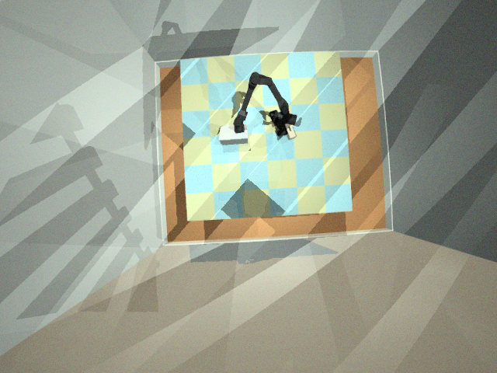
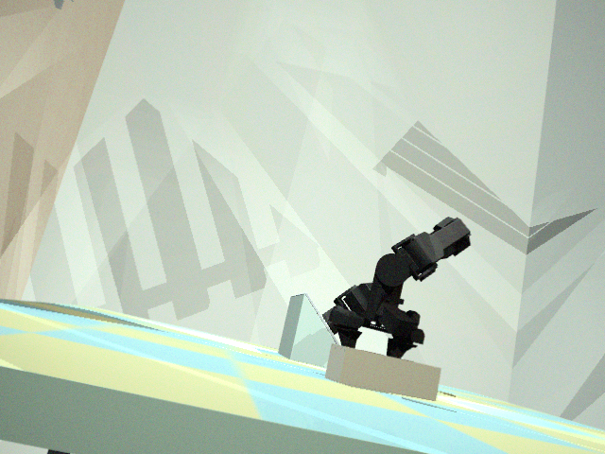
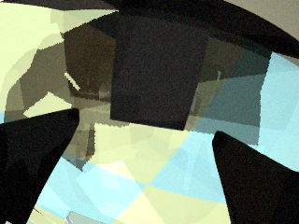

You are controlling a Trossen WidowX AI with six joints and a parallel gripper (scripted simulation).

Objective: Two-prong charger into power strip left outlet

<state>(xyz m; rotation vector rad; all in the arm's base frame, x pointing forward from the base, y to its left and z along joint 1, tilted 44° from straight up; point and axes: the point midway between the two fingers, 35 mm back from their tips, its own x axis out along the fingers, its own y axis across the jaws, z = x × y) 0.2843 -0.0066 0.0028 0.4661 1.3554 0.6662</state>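
The black pincer (image 1: 286, 129) hung with its fingers spread wide and something between them, over the checkered blue-and-yellow desk (image 1: 309, 176) in its far half, a little right of centre. Directly under it, seen from the side, lay a beige rectangular block (image 2: 383, 374) flat on the desk, with a small white boxy piece (image 2: 373, 341) showing between the two dark fingers (image 2: 400, 344) just above the block's top face. Whether the fingers touched either piece could not be told. From above, only a pale beige end of this block (image 1: 291, 133) stuck out past the pincer toward the near edge.

To the left of it, apart from it, stood a white rectangular block (image 1: 233, 135), near the arm's base, which in the side view appeared as a pale upright slab (image 2: 302, 332) behind the beige one. Which of these was the charger and which the power strip could not be told for certain, and no prongs or outlets were discernible.

In the wrist view a dark rectangular shape (image 3: 159, 75) filled the space ahead, between the two black fingers.
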